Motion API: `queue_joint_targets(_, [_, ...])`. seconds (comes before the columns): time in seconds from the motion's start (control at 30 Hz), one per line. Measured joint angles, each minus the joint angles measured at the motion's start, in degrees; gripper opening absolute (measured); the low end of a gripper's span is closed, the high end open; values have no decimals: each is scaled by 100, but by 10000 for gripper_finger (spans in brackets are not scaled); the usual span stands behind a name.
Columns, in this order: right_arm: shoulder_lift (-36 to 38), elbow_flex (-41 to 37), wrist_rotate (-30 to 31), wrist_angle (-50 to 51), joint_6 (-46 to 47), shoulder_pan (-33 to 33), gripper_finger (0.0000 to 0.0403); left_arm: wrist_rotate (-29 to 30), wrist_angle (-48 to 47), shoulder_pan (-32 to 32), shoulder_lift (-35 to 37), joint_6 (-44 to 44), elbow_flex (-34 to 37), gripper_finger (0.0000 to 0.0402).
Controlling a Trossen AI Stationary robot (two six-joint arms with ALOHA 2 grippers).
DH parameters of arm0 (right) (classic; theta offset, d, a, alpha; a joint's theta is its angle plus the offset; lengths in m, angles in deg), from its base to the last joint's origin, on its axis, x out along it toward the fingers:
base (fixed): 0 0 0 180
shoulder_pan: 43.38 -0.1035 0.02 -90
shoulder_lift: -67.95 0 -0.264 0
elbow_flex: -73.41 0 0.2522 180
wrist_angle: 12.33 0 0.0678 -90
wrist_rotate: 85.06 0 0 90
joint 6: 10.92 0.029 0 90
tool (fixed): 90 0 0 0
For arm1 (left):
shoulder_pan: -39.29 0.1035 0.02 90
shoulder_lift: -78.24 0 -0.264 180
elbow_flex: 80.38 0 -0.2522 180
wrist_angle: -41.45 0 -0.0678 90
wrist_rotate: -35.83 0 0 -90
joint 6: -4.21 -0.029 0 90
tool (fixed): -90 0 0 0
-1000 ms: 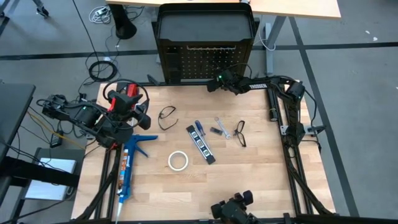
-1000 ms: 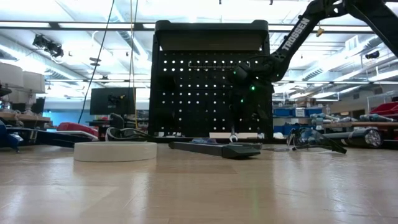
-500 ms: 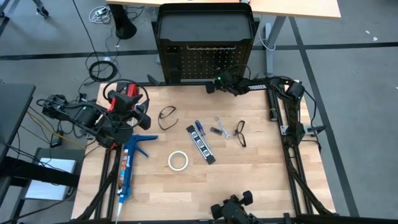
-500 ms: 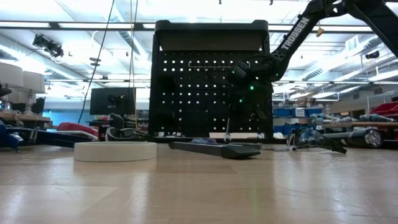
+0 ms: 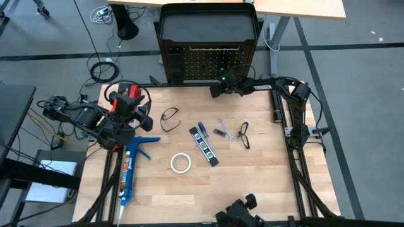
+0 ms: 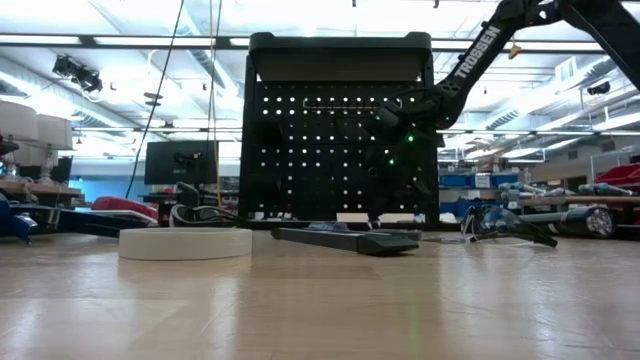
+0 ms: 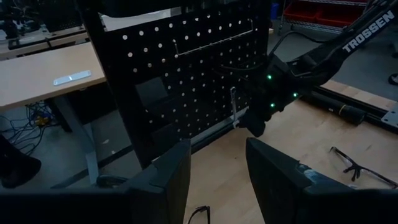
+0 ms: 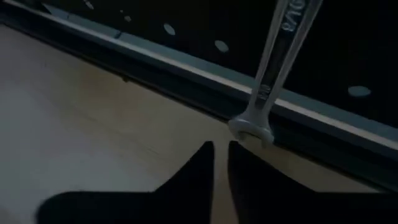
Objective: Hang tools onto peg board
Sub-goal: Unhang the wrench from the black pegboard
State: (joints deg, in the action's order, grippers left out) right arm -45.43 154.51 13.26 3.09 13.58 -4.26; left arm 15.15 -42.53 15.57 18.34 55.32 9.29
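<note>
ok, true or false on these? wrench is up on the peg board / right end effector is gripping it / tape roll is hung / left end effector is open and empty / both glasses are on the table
1. A silver wrench hangs on the upright black perforated peg board. True.
2. The right end effector grips that wrench. False: the wrench hangs free just beyond its fingertips, which hold nothing.
3. The white tape roll is hung on the board. False: it lies flat on the pale wooden tabletop.
4. The left end effector is open and empty. True.
5. Both pairs of black-framed safety glasses lie on the tabletop. True.
</note>
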Motion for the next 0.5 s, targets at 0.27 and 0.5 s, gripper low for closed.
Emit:
queue_joint_targets(0.27, [83,4,13,-15,-20,73,164,52,-6,-2,-2,-9,0,160])
queue_joint_targets(0.5, [87,7,835,-324,192,-19,224,61,-6,0,-2,-9,0,160])
